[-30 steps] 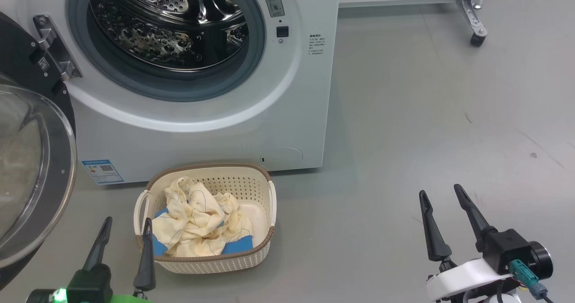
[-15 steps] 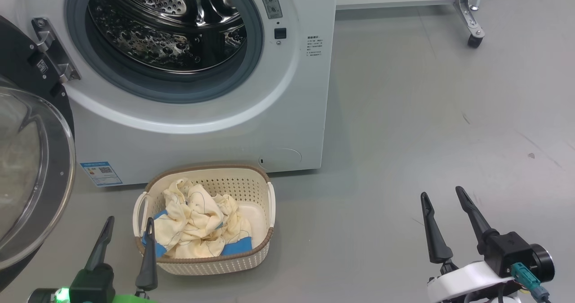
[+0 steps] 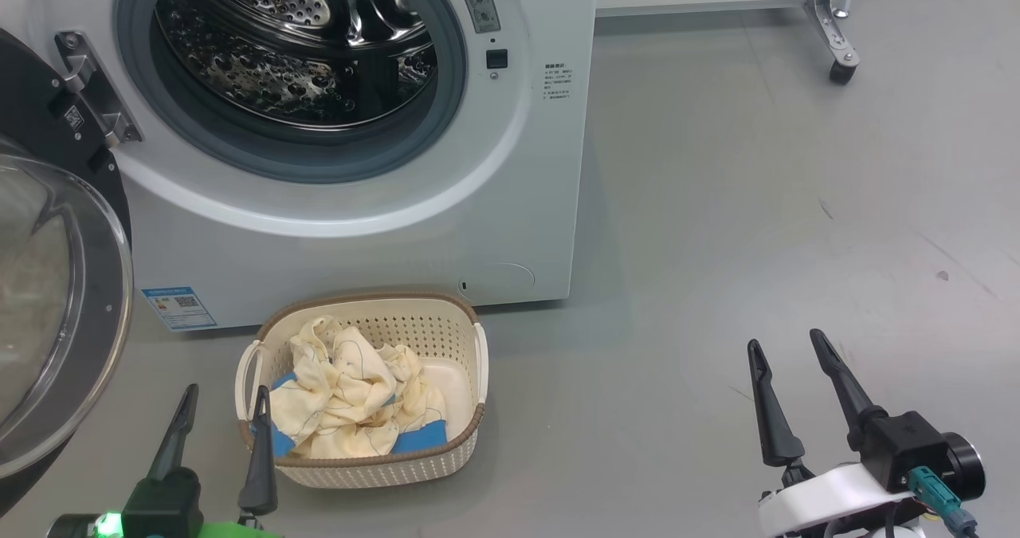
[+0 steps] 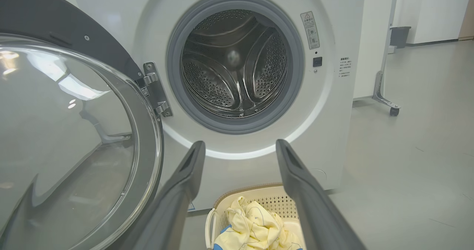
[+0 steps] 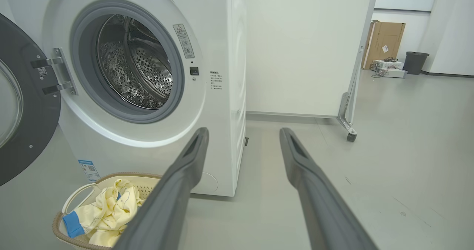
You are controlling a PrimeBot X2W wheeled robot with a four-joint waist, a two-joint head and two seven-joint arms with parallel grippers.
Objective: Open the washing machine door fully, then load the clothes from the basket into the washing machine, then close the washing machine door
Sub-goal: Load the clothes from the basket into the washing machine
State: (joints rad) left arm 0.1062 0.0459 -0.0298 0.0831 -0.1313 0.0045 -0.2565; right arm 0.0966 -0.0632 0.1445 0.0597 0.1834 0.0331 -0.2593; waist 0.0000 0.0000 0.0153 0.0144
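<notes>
The washing machine door (image 3: 56, 299) stands swung wide to the left of the left tool (image 3: 226, 394), and the drum of the washing machine (image 3: 358, 227) ahead of it looks empty, so I judge the opening step done and loading not yet begun. The clothes (image 3: 351, 402) all lie heaped in the basket (image 3: 382, 466), just right of the left tool and far left of the right tool (image 3: 783, 340). Both tools are spread wide and hold nothing. Next, the left tool (the nearer one) would need to swing right, dip into the heap and pinch a fold. Compared with a second ago the whole head view has shifted slightly, so the camera moved; tools, basket and clothes are unchanged.
</notes>
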